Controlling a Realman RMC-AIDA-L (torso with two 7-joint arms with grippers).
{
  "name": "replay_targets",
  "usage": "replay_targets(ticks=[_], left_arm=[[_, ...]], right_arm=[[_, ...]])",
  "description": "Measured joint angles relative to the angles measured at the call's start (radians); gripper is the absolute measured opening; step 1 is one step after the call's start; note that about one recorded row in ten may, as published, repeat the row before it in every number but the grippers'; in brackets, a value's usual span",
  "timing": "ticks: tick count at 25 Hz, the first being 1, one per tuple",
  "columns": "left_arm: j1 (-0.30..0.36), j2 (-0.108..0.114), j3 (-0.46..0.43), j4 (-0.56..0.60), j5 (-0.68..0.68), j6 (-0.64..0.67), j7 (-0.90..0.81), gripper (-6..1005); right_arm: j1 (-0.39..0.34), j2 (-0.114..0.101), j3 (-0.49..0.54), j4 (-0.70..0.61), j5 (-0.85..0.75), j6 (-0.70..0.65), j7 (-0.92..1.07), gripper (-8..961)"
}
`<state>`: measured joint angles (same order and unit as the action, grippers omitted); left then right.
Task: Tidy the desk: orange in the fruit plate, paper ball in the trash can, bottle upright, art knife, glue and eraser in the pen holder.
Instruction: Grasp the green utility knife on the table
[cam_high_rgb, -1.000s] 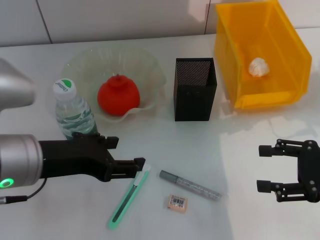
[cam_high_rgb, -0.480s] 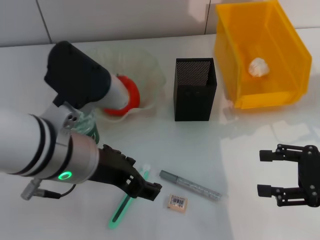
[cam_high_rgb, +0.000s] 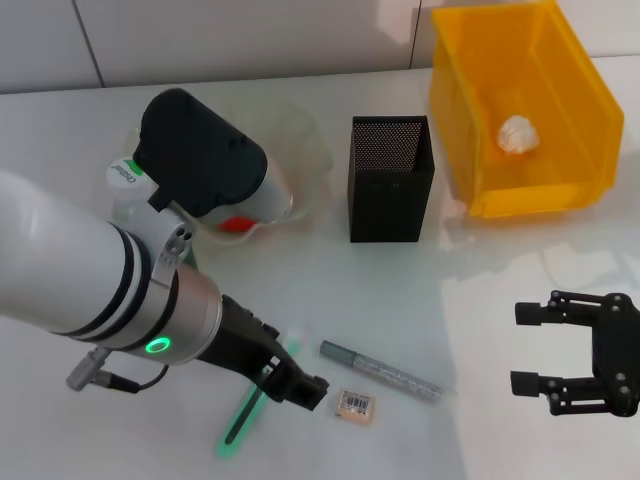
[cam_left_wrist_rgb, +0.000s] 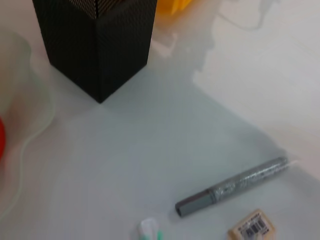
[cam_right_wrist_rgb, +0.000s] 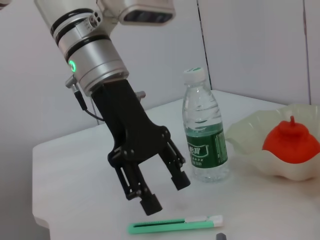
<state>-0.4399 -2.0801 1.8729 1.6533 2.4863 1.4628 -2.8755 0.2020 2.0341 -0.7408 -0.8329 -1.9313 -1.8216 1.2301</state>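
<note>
Done: paper ball (cam_high_rgb: 516, 132) in the trash can (cam_high_rgb: 480, 120), orange (cam_right_wrist_rgb: 291, 141) in the fruit plate (cam_right_wrist_rgb: 250, 132), bottle (cam_right_wrist_rgb: 203, 131) upright. Left on the counter (cam_high_rgb: 480, 270) — art knife (cam_right_wrist_rgb: 175, 224), glue (cam_high_rgb: 380, 370), eraser (cam_high_rgb: 355, 404); pen holder (cam_high_rgb: 390, 180) unfilled. Left tool (cam_right_wrist_rgb: 165, 192) hovers open, empty, over the knife — clear only in the right wrist view. Right tool (cam_high_rgb: 530, 347) idles open.

Looks like a robotics lab / test bench, not a real office. Plain white table (cam_high_rgb: 500, 290) set against a white panelled wall (cam_high_rgb: 230, 40) w/ thin seams, no furniture or decor in view. Staged desk props only: yellow trash can (cam_high_rgb: 560, 190), black mesh pen holder (cam_high_rgb: 390, 190), glass fruit plate (cam_right_wrist_rgb: 250, 135), bottle (cam_right_wrist_rgb: 205, 135). Uneven lighting.
</note>
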Motion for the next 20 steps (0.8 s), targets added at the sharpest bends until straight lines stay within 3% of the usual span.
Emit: replay_targets(ticks=[20], left_arm=[[-0.025,0.000,0.058,-0.087,0.078,0.052,-0.002,795]], right_arm=[[0.008,0.002,0.000,0.002,0.000,0.001,0.003,794]])
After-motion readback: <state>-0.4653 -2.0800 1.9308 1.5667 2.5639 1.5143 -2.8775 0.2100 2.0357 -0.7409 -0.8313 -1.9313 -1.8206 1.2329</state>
